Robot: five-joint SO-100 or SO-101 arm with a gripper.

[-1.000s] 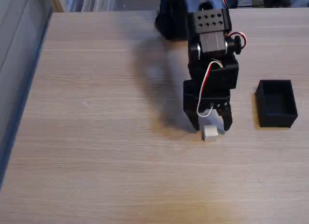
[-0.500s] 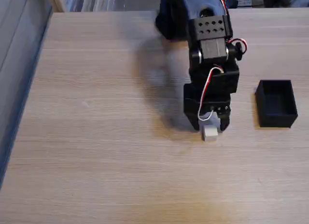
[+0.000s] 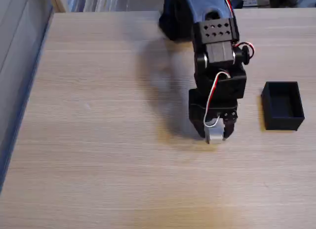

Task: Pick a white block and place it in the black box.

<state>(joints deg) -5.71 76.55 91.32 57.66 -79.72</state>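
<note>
Grasp under way, jaws of gripper (image 3: 214, 135) closing on white block (image 3: 214, 135) at table (image 3: 98, 140) level; lift and carry to black box (image 3: 282, 105) left.

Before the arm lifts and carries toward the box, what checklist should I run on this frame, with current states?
1. Pincer closing around the white block: ok, fingers flank it.
2. Grip firmness: cannot tell.
3. Block clear of the table: not yet.
4. Black box upright, open top showing: ok.
5. Table between block and box free of obstacles: ok.
6. Box interior empty: ok, nothing visible inside.
</note>
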